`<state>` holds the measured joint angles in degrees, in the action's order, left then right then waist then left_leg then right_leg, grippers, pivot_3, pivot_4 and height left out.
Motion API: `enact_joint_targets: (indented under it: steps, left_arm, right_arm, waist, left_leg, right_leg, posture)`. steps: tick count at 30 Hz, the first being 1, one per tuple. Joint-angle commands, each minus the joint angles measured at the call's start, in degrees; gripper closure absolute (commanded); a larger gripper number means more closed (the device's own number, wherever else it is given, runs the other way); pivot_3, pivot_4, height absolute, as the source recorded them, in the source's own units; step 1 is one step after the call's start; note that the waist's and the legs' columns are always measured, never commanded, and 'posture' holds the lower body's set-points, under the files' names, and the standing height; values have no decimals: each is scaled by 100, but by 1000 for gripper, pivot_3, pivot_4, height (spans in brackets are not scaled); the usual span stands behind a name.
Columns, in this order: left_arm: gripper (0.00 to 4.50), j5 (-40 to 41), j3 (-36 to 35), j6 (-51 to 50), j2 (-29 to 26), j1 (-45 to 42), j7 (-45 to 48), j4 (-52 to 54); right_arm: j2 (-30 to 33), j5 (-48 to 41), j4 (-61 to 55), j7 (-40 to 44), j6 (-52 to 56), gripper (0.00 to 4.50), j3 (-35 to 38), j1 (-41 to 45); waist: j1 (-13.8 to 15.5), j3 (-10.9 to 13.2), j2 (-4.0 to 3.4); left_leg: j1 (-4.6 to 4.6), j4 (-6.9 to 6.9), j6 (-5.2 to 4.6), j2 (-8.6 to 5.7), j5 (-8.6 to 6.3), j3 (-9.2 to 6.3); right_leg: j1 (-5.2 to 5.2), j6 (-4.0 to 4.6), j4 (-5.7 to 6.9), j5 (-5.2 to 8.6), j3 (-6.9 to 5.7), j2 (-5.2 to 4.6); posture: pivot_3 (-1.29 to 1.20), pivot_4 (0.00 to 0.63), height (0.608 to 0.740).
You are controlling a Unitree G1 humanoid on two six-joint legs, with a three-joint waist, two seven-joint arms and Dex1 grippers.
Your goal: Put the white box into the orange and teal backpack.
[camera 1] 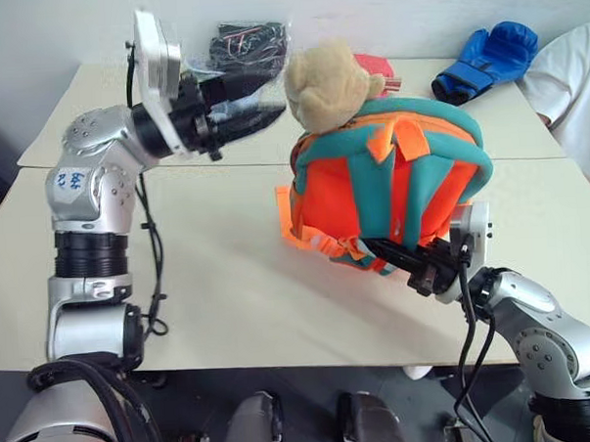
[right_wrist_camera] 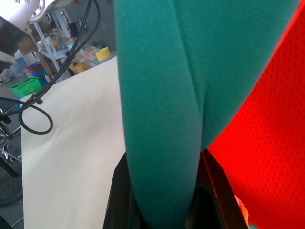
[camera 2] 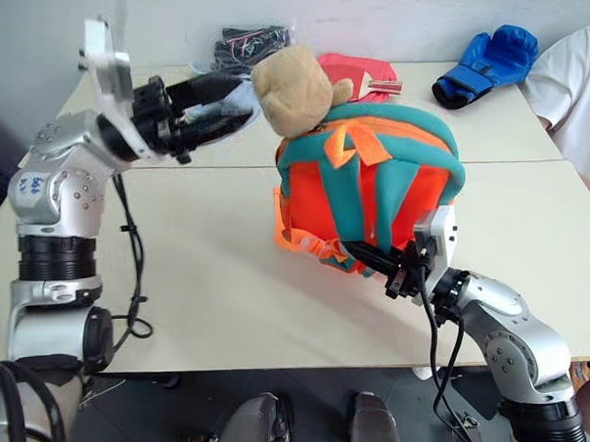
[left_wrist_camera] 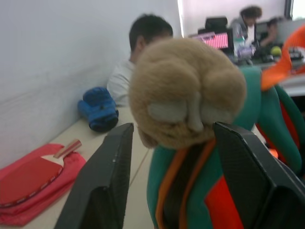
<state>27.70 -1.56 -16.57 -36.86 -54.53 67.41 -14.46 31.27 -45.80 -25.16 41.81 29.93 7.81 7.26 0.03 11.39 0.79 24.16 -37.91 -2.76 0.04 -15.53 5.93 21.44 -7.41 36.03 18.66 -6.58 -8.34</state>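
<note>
While the pale table (camera 1: 230, 302) takes up most of the room in front of me, the orange and teal backpack (camera 1: 392, 192) stands upright near its middle, leaning a little, its orange straps trailing onto the tabletop on the robot's left side. A white box is nowhere that I can see from here, so I cannot say where it lies.

Down at the backpack's near lower edge the right gripper (camera 1: 419, 264) has its black fingers pinched tight around a teal strap (right_wrist_camera: 162, 119), with orange mesh just beside it.

Up at the top of the backpack sits the beige plush toy (camera 1: 326, 83). Level with it hangs the left gripper (camera 1: 255, 100), pointing sideways at the toy with its fingers (left_wrist_camera: 102, 186) spread apart, both tips just short of the plush and gripping nothing.

Farther back lie a blue boxing glove (camera 1: 489, 61), a red paddle case (camera 2: 362, 76) and a dark bundle in clear wrap (camera 1: 253, 42).
</note>
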Motion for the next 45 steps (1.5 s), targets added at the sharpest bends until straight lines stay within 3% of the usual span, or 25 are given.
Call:
enact_joint_targets:
  steps: [1, 3, 11, 17, 22, 25, 29, 37, 43, 45]
  left_arm:
    - [457, -193, -99, 438, -207, 112, 301, -26]
    - [16, -176, -173, 493, -261, 194, 382, -25]
    - [16, -169, -411, 641, -97, -89, 63, -318]
    - [16, -576, -159, 1500, 506, -804, 79, -1426]
    - [16, -705, 45, 1828, 912, -1328, 764, -2397]
    - [582, -984, 153, 2205, 1069, -1520, 918, -3069]
    - [1774, -1213, 162, 2538, 1166, -1672, 868, -3493]
    - [3660, -1482, 32, 1908, 617, -1579, 437, -3715]
    - [3816, -1725, 133, 821, 385, -1636, -32, -3727]
    - [3816, -2096, 577, -71, 312, -1425, -21, -3445]
  right_arm:
    - [84, -51, -140, 53, -15, 4500, 146, -21]
    - [95, -56, -141, 72, -4, 4500, 161, -35]
    - [215, -97, -93, 279, 70, 4500, 120, -33]
    - [245, -106, -23, 413, 156, 4500, 79, 58]
    - [215, -76, 18, 432, 184, 4500, 43, 149]
    - [179, -59, 1, 385, 187, 4500, 21, 190]
    - [111, -34, -68, 259, 161, 4500, 34, 179]
    - [-148, 48, -325, -125, -21, 4500, 111, -34]
    - [-345, 92, -465, -339, -203, 4500, 143, -218]
    - [-412, 113, -477, -389, -291, 4500, 144, -279]
  waist:
    - [3, 0, 1]
    - [37, 0, 1]
    - [112, 0, 1]
    - [149, 0, 2]
    - [132, 0, 2]
    - [110, 0, 2]
    - [117, 0, 2]
    - [80, 0, 2]
    - [76, 0, 2]
    - [84, -1, 2]
  left_leg:
    - [1, 0, 0, 0, 0, 0]
    - [5, -3, -1, -1, 0, -5]
    - [5, -5, -5, -2, -2, -4]
    - [5, -8, -9, -6, -1, -3]
    - [6, -9, -11, -8, 0, 0]
    - [6, -6, -11, -5, 0, 7]
    - [6, -6, -11, -5, 0, 7]
    - [6, -7, -11, -4, 0, 5]
    - [6, -7, -12, -5, -1, 4]
    - [6, -7, -12, -6, -1, 3]
  right_leg:
    - [0, 0, 0, 0, 0, 0]
    - [0, 0, 0, 0, -1, -1]
    - [-1, 0, 2, 0, 0, -5]
    - [-4, -1, 2, -1, -4, -6]
    - [-2, -2, 2, -1, -4, -5]
    - [3, -2, 2, -1, -4, -5]
    - [4, -2, 3, -1, -4, -5]
    - [5, -2, 6, -1, -4, -6]
    - [5, -3, 7, -1, -3, -6]
    - [5, -3, 8, -1, -3, -6]
  posture:
    - [0, 150, 740]
    - [0, 150, 740]
    - [0, 150, 740]
    - [0, 150, 740]
    - [0, 150, 740]
    - [0, 150, 740]
    - [0, 150, 740]
    - [0, 150, 740]
    - [0, 150, 740]
    - [0, 150, 740]
